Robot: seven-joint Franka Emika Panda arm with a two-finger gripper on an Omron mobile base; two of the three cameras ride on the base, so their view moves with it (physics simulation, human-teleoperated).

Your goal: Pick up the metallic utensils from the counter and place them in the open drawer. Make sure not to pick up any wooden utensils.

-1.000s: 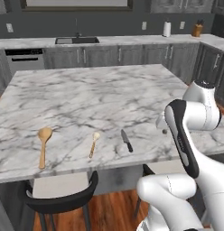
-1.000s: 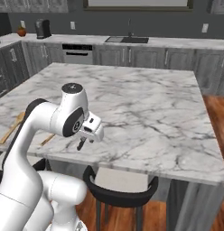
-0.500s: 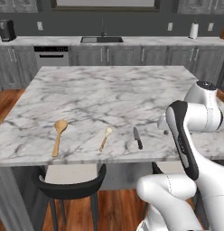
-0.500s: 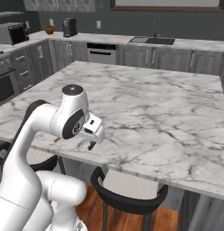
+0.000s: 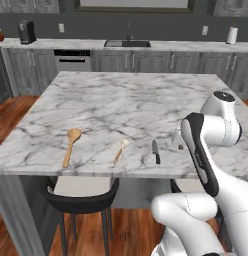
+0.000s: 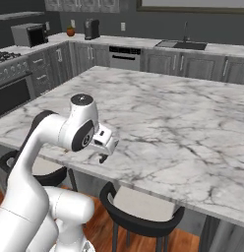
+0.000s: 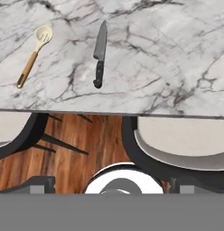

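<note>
White marble desk (image 5: 131,105) fills the middle of the left base view, and along its near edge lie the large wooden spoon (image 5: 70,145) at lower left, the slimmer spoon (image 5: 120,149), then the black-handled knife (image 5: 155,151). The pincer (image 6: 103,156) hangs at the desk's edge in the right base view, spread wide, gripping nothing.
</note>
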